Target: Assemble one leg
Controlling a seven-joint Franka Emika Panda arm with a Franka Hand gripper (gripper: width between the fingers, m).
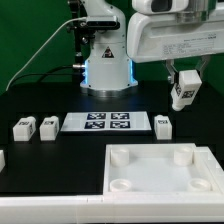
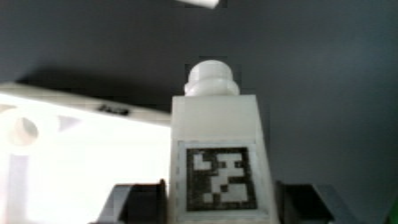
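My gripper (image 1: 183,92) is shut on a leg (image 1: 183,93), a small white block with a black-and-white tag, and holds it in the air above the table at the exterior view's right. In the wrist view the held leg (image 2: 219,150) stands between my two dark fingers (image 2: 134,203), its rounded peg pointing away from me. The large white panel with round corner sockets (image 1: 160,185) lies below at the front; its edge shows in the wrist view (image 2: 71,120). Three more legs lie on the table: two at the left (image 1: 23,127) (image 1: 47,125) and one (image 1: 163,123) right of the marker board.
The marker board (image 1: 107,122) lies at the table's middle. The robot base (image 1: 106,65) stands behind it. Another white part (image 1: 2,158) shows at the exterior view's left edge. A white strip runs along the front edge.
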